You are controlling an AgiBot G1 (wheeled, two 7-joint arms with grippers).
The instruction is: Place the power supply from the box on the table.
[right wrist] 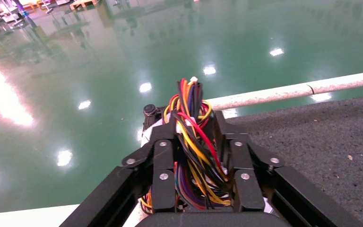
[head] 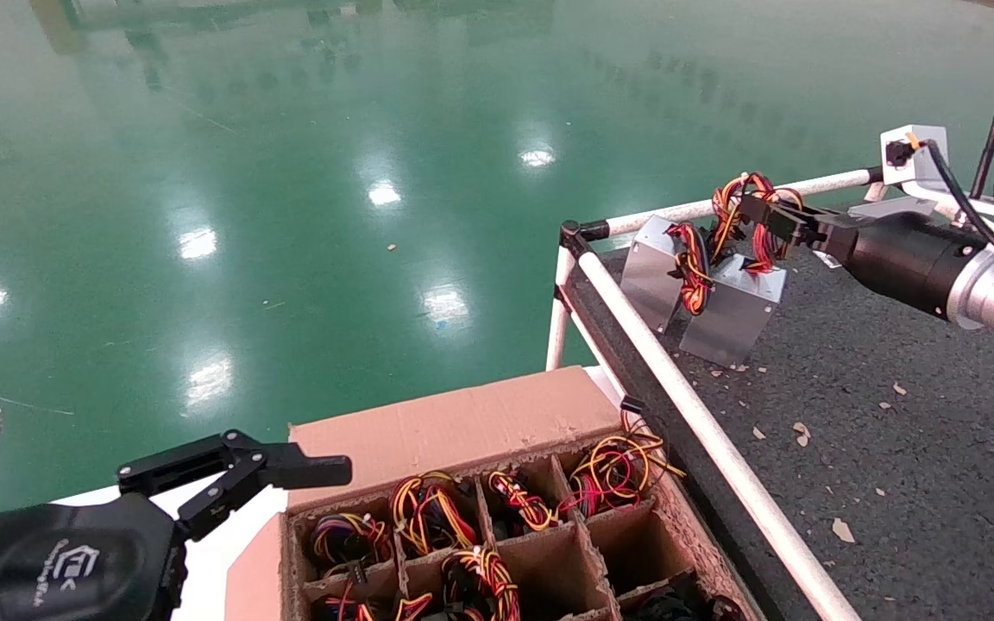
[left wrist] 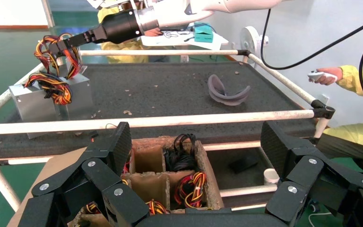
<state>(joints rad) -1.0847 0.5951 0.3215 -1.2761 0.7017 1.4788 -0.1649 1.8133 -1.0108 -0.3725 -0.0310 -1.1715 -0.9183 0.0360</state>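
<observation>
You had the right gripper (head: 764, 216) at the upper right of the head view, pinching the wire bundle of the power supply (head: 734, 315), whose silver case sat at the far corner of the counter (head: 894, 448), just beside a second power supply (head: 652, 272) standing there. The right wrist view confirmed it: the fingers (right wrist: 163, 175) were pressed in on the red, yellow and black wires. This looked like the set-down step, so your next move probably called for spreading the jaws once the case rested squarely, then lifting clear without snagging the loops. I could not tell whether the case bore its full weight on the counter or hung tilted from the wires; its underside was hidden. The left gripper (head: 290, 470) hung at the lower left of the head view, spread wide and holding nothing, near the box (head: 462, 423), whose near cells were cut off by the frame edge. More wire bundles showed in several cells, though their cases were out of sight.
</observation>
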